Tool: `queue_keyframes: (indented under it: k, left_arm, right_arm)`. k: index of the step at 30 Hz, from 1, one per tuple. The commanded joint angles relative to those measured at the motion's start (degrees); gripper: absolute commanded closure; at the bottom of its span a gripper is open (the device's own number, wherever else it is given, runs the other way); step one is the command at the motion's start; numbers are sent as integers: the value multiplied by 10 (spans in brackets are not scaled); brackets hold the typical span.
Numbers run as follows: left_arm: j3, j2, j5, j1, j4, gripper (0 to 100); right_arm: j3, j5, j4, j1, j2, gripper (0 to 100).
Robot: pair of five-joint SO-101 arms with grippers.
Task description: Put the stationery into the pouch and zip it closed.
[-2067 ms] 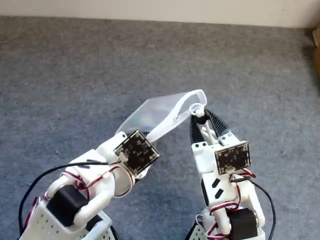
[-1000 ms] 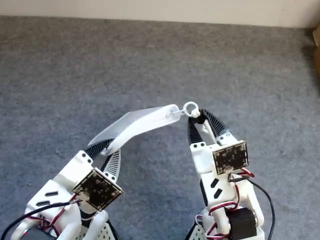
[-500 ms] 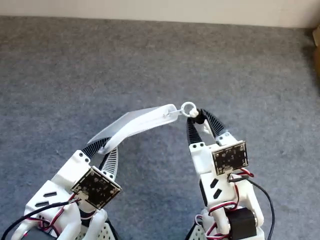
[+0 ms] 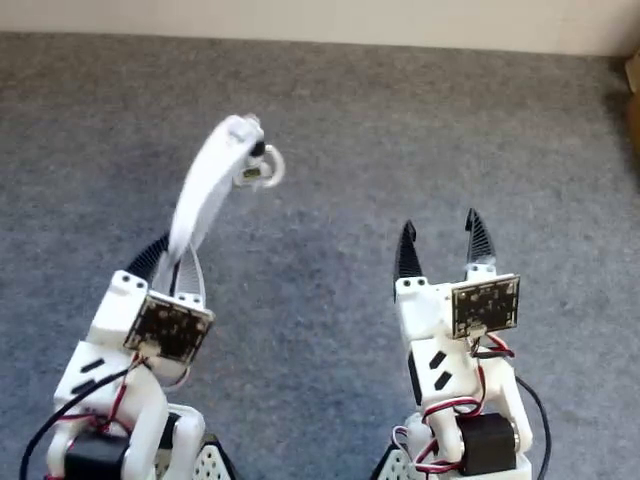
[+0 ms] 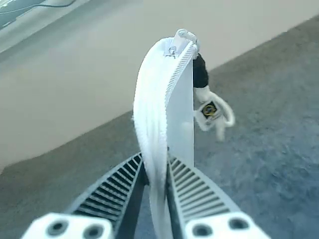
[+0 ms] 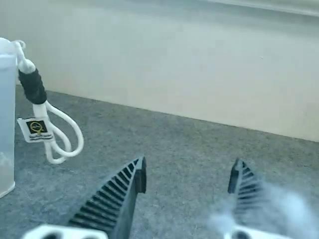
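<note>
My left gripper (image 4: 170, 268) is shut on one end of the white translucent pouch (image 4: 205, 188), which it holds raised above the grey carpet. Edge-on in the left wrist view, the pouch (image 5: 162, 109) stands up from between the fingers (image 5: 112, 186), its zipper teeth running along it. A white cord loop (image 4: 265, 168) with a small tag hangs from the pouch's far end. That loop (image 6: 55, 137) also hangs in the right wrist view beside the pouch's edge (image 6: 6, 114). My right gripper (image 4: 440, 245) is open and empty, well apart from the pouch.
Grey carpet (image 4: 400, 110) covers the table, with a pale wall strip (image 4: 320, 18) along the far edge. A brown object (image 4: 633, 95) pokes in at the far right edge.
My right gripper let go of the cord loop and opened. The left arm swung the pouch leftwards and upright; the loop now dangles free.
</note>
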Motion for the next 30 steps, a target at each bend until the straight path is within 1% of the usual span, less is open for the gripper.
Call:
queue_keyframes:
  k: [1,3,6,14,19,21,25,28,30]
  left_arm:
    - [42,-2,5,-39,-106,995]
    - [51,-2,7,-39,-125,995]
    - [51,-2,39,-24,-127,995]
    - [63,-2,41,56,-118,995]
    - [72,-2,40,81,-108,995]
    - [68,-2,40,84,-108,970]
    - [66,-3,42,85,-108,878]
    - [58,-3,42,85,-106,870]
    - [34,-3,42,90,-87,870]
  right_arm:
    - [-3,-6,0,7,-5,754]
    - [-3,-6,-1,7,-5,754]
    - [-3,-6,-1,7,-5,754]
    - [-2,-6,-1,7,-5,754]
    - [-2,-6,-2,7,-5,754]
    - [-2,-6,-2,7,-5,754]
    - [-2,-6,-2,7,-5,754]
    - [-2,-6,-2,7,-5,754]
    - [-2,-6,-2,7,-5,754]
